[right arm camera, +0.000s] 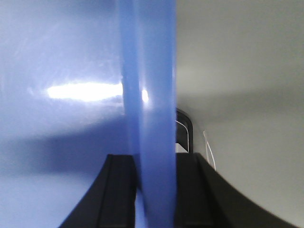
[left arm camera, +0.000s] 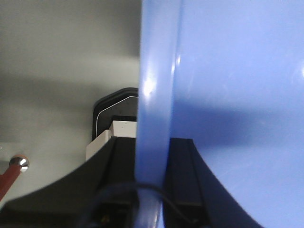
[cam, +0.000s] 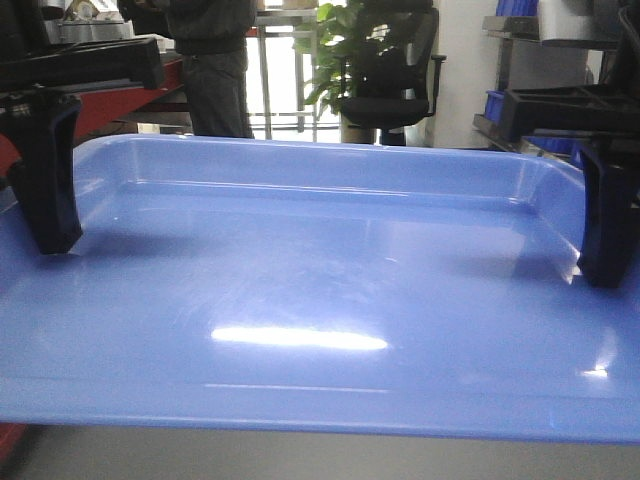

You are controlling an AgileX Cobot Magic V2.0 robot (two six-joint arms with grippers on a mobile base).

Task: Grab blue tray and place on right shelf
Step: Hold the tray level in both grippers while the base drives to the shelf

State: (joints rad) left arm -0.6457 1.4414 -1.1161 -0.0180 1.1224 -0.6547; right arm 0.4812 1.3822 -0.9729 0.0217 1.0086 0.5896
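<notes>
Blue tray (cam: 320,300) held up across the front view, pinched at both short edges. Left gripper (left arm camera: 151,148) closed tight on left rim, right gripper (right arm camera: 153,164) closed tight on right rim, one finger inside, one outside. Beyond far rim: standing person (cam: 215,60), office chair (cam: 390,95), plant (cam: 345,45). Grey floor (left arm camera: 61,57) outside both rims.

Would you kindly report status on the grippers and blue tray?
Left gripper shut on blue tray rim; right gripper shut on opposite rim. Tray held level, empty. Person and office chair ahead.
</notes>
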